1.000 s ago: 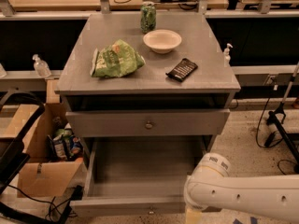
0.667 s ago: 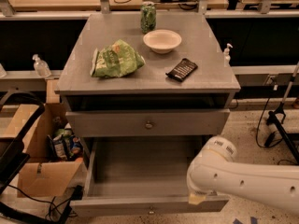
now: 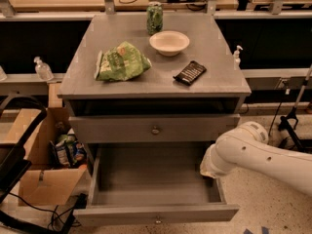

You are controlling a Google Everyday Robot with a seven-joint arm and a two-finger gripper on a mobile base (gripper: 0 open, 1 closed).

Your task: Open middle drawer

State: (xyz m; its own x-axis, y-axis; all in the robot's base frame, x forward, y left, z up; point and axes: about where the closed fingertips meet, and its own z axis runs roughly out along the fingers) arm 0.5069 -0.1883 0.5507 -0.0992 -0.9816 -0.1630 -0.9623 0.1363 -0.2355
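Middle drawer [image 3: 112, 129] shut, knob [image 3: 155, 129] untouched, with end effector [image 3: 208, 168], grip state impossible to tell, risen beside the open bottom drawer [image 3: 156, 213] toward it.

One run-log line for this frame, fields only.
middle drawer: shut | knob: untouched | bottom drawer: pulled out | gripper: low right, over bottom drawer's right wall, below middle drawer

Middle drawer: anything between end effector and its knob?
Nothing visible blocks the knob of the middle drawer. The end effector is out of view; the arm ends by the right wall of the open bottom drawer.
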